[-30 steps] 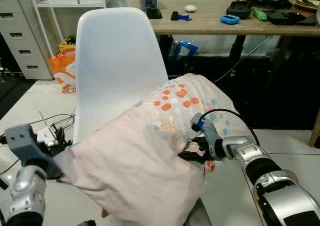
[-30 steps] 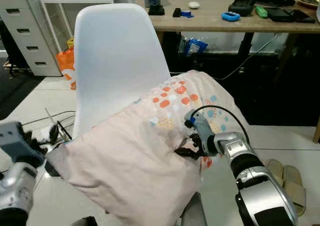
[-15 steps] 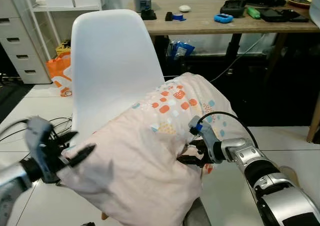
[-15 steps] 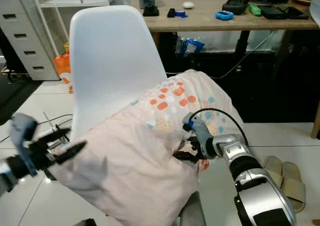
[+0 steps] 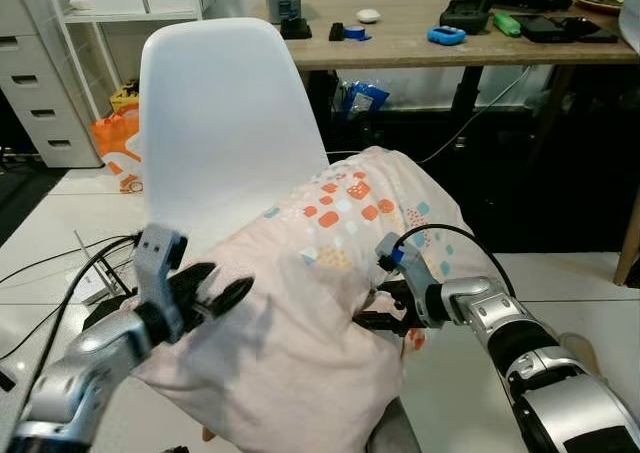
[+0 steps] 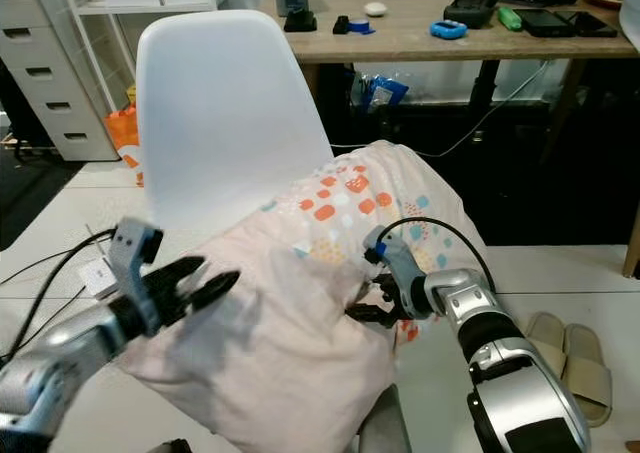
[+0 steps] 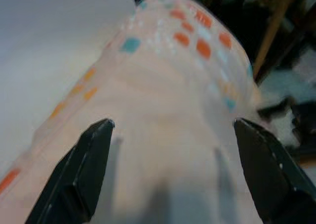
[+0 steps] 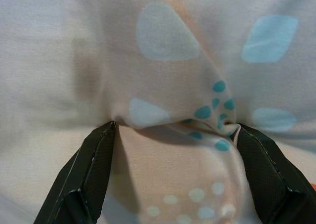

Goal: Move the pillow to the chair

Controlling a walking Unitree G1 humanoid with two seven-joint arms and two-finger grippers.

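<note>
A pale pink pillow (image 5: 300, 323) with orange and blue squares lies across the seat of the white chair (image 5: 220, 123), its patterned end toward the right. My left gripper (image 5: 228, 281) hovers open at the pillow's left side, fingertips just above the fabric. In the left wrist view the left gripper (image 7: 173, 127) has its fingers spread wide, with the pillow (image 7: 163, 85) straight ahead. My right gripper (image 5: 368, 306) presses into the pillow's right side. In the right wrist view the right gripper (image 8: 175, 127) is open, with a fold of pillow fabric (image 8: 173, 100) bunched between the spread fingers.
A wooden desk (image 5: 450, 48) with small gadgets stands behind the chair, dark space beneath it. White drawers (image 5: 30, 83) and an orange bag (image 5: 120, 138) sit at the back left. Cables (image 5: 70, 263) trail over the white floor on the left. Slippers (image 6: 570, 348) lie at the right.
My left arm has come up from low on the left and swung right to the pillow's left side, fingers open. The right gripper and pillow have stayed put.
</note>
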